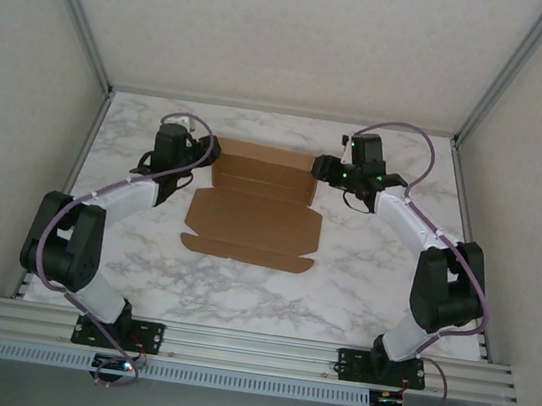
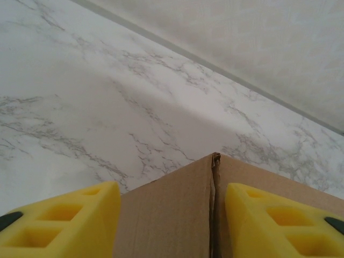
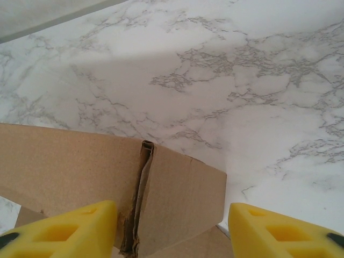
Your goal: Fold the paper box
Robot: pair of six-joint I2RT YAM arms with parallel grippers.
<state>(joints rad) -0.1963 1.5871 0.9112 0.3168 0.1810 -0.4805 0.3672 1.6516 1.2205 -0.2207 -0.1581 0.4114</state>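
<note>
The paper box (image 1: pixel 254 216) is a brown cardboard sheet lying mid-table, its back wall and side flaps raised. My left gripper (image 1: pixel 201 150) is at the box's back-left corner. In the left wrist view its yellow fingers (image 2: pixel 70 220) stand apart, open (image 2: pixel 173 193), with the upright corner seam of the box (image 2: pixel 161 215) between them. My right gripper (image 1: pixel 329 171) is at the back-right corner. The right wrist view has it open (image 3: pixel 172 209) around a raised side flap (image 3: pixel 183 183) beside the back wall (image 3: pixel 64 156); the right finger (image 3: pixel 279 231) is clear of the cardboard.
The marble tabletop (image 1: pixel 239 289) runs on in front of the box and to both sides. White enclosure walls (image 1: pixel 295 35) stand close behind the box. The arms' bases are bolted to the rail (image 1: pixel 251 347) at the near edge.
</note>
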